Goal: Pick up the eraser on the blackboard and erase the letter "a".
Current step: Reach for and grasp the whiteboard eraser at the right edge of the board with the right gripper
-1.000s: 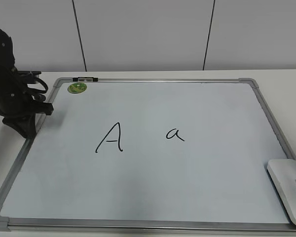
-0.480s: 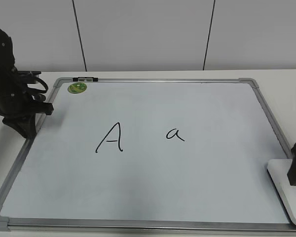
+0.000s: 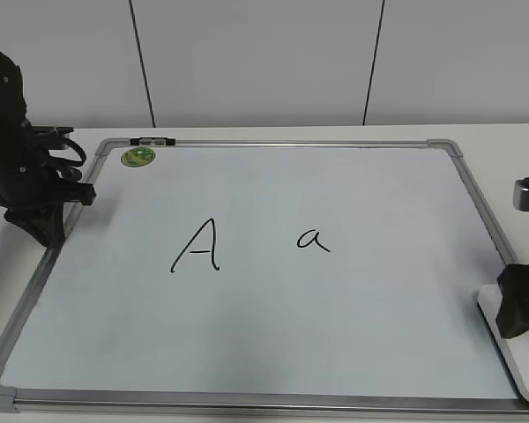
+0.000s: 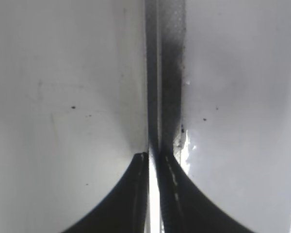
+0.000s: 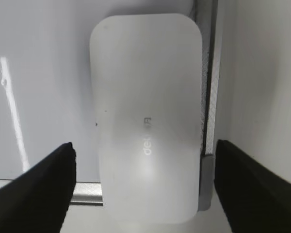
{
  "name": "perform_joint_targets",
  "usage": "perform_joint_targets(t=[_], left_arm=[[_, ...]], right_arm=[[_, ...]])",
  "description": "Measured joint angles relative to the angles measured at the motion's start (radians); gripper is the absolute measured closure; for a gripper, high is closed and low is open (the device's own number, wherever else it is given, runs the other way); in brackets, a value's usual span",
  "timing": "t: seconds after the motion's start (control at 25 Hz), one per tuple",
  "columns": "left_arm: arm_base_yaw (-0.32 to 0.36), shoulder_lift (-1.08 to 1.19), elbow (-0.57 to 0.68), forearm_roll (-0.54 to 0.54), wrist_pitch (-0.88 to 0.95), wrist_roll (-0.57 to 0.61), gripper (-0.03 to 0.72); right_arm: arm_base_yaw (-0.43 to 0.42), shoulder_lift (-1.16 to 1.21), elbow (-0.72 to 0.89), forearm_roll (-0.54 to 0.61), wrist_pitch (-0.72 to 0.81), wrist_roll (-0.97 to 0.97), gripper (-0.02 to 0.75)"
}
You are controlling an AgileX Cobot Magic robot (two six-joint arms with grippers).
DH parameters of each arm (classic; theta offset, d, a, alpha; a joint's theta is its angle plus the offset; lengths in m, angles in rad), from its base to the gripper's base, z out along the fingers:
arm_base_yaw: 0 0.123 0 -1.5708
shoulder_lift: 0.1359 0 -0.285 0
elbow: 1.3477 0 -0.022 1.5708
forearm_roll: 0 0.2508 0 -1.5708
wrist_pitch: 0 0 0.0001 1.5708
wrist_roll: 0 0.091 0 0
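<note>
Directly beneath right end effector (image 5: pixel 144 160), eraser (image 5: pixel 148 111)

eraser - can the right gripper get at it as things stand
Probably yes. The right gripper is open, its fingers spread wider than the eraser, which lies flat at the blackboard corner with nothing on top or beside it. The frame edge under it may hinder one finger.

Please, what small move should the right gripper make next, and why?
Probably lower straight down, then close. The right gripper is open, its fingers spread on either side of the eraser, which lies untouched at the corner of the blackboard. The letter "a" is not yet erased.
</note>
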Motion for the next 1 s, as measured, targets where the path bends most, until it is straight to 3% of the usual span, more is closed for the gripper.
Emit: perform_joint_targets(t=[0.48,1.0], left_arm=[[0.000,0.000,0.000,-0.001,0.000,0.000,0.648],[0.000,0.000,0.000,-0.002,0.000,0.000,0.647]], right_arm=[[0.000,0.117,-0.004,-0.006,-0.045,-0.033,0.093],[0.000,0.144,-0.004,-0.007,-0.062,-0.038,0.214]])
